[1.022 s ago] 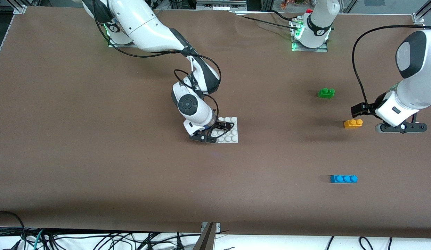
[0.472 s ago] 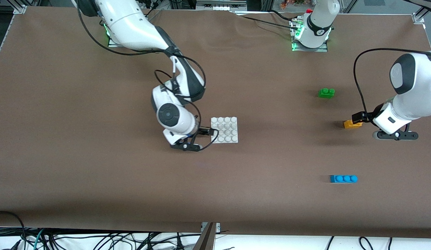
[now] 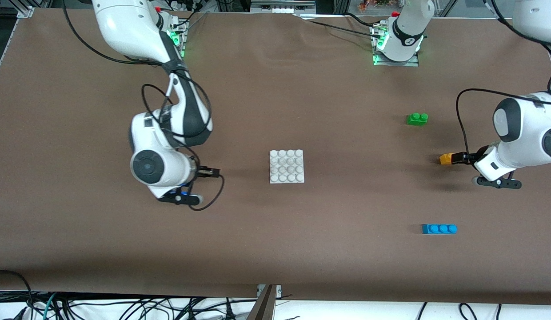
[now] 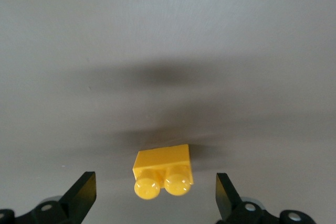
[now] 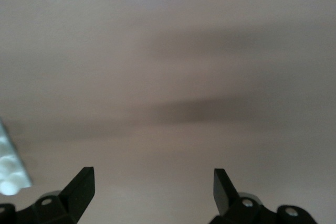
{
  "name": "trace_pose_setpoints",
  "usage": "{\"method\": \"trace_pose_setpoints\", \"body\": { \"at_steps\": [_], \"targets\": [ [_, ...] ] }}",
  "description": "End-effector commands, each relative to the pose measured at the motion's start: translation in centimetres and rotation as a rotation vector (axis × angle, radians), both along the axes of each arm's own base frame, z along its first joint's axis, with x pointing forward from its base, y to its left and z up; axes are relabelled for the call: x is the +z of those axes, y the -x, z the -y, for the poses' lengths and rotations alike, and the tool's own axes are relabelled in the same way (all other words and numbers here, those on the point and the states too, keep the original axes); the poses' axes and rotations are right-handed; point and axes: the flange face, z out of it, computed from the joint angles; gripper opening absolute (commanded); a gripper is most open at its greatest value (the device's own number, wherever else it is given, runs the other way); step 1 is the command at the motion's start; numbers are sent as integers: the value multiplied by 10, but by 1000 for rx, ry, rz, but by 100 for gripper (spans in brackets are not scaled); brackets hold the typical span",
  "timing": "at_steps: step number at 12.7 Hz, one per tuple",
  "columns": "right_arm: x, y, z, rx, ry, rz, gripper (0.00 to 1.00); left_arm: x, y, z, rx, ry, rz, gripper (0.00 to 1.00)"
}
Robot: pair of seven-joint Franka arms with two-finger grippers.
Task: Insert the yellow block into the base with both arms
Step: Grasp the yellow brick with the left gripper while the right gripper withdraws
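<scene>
My left gripper (image 4: 155, 192) is well above the block (image 4: 163, 171) at the left arm's end of the table, fingers (image 4: 81, 195) spread wide apart with the block below them and touching neither. The block rests on the table, studs up, well apart from the base (image 3: 287, 166), which lies at mid-table. In the front view my left gripper (image 3: 463, 157) covers part of the block (image 3: 446, 158).

My right gripper (image 5: 152, 192) is over bare table toward the right arm's end, well apart from the base, fingers open and empty. Only a corner of the base (image 5: 9, 167) shows in its wrist view.

Risks, as I judge them:

- The block sits slightly skewed to my left fingers. Closing on it as it stands could twist it or clamp it on its corners, giving a weak hold that slips in transit.
- If one finger meets it first, the light brick may skid along the table rather than seat.
- A tilted grasp would bring the block down crooked onto the studs, so it jams or fails to press home.
- The base lies loose and unheld. Pressing down on it with my right gripper this far off may make it slide or tip.
- The green brick (image 3: 417, 118) and blue brick (image 3: 439, 228) lie clear of my likely path; low concern.
</scene>
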Motion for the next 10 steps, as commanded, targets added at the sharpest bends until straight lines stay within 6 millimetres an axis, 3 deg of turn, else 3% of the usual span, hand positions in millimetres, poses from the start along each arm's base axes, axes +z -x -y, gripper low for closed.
{"method": "trace_pose_setpoints", "body": {
  "at_steps": [1,3,5,6,7,8,10],
  "targets": [
    [38,-8,41,11,18,39,100,-24,16,-5,-21,-2,-13,100],
    [40,-10,75,148,20,5,100,-38,22,-7,-19,-3,-2,100],
    [69,-15,119,95,22,37,100,-46,25,-7,-20,0,-13,100],
    [89,-14,134,85,25,48,100,-50,26,-6,-21,0,-11,100],
    [113,-11,163,62,24,46,100,-55,29,-6,-22,1,-11,100],
    [137,-5,171,83,11,65,100,-59,31,-6,-22,0,-4,100],
    [184,20,203,91,50,107,100,-64,31,-6,-23,-1,-1,100]
  ]
}}
